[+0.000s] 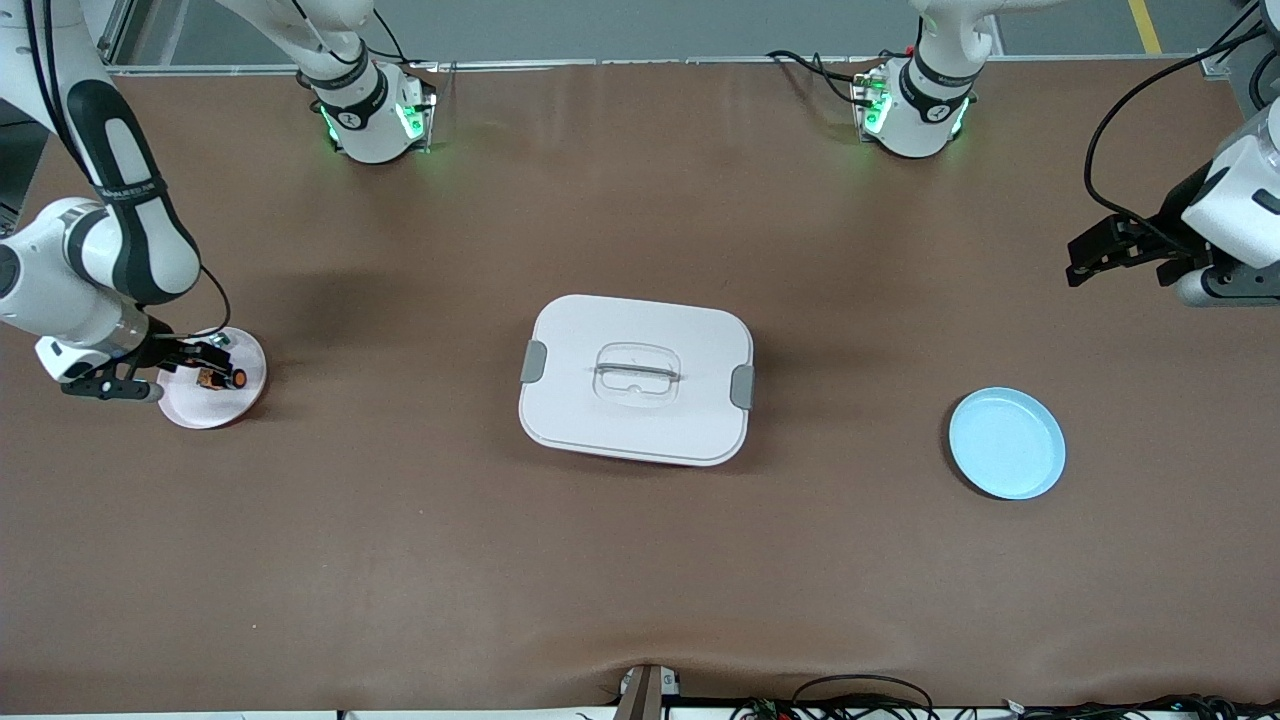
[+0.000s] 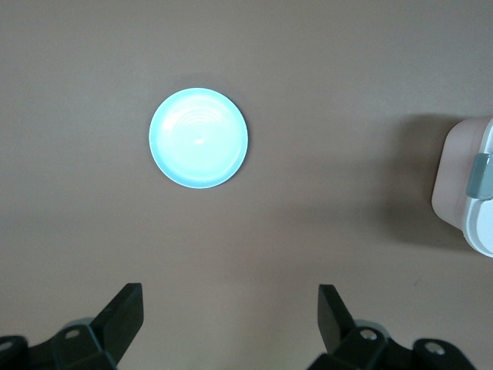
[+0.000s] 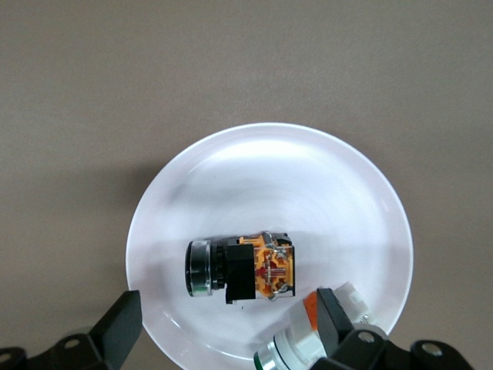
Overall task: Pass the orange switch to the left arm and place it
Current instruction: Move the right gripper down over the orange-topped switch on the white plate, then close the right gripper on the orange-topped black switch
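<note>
- Starting at the right arm's end of the counter (image 1: 420, 560): the right arm (image 1: 95, 250) reaches down so its tool (image 1: 190, 352) hangs low over a small pink plate (image 1: 245, 395).
- The right tool has its fingers spread wide, with nothing gripped between them. In the right wrist view one finger (image 3: 115, 331) sits off the plate's edge and the other is over the plate's rim.
- The orange switch (image 1: 218, 378) lies on its side on the pink plate. The right wrist view shows it well: dark round cap end, black body, orange bits at the other end (image 3: 240, 267).
- Also on that plate, just beside the switch, is a white-silver small part (image 3: 304, 343) with an orange-red bit on it. It's partly hidden under the tool's finger, so I can't tell if it touches the switch.
- Middle of the counter: the box (image 1: 636, 379), white with rounded corners, grey latches on its two short sides and a clear recessed handle in the lid. Lid's on. It sits between the two plates, well apart from both.
- Toward the left arm's end: a light blue plate (image 1: 1007, 443), a bit nearer the front camera than the box.
- The left arm (image 1: 1235, 200) waits, its tool (image 1: 1105, 250) up over bare counter, not over the blue plate. Fingers opened wide, holding nothing; the left wrist view shows one finger (image 2: 123, 312) either side with the blue plate well apart from them.
</note>
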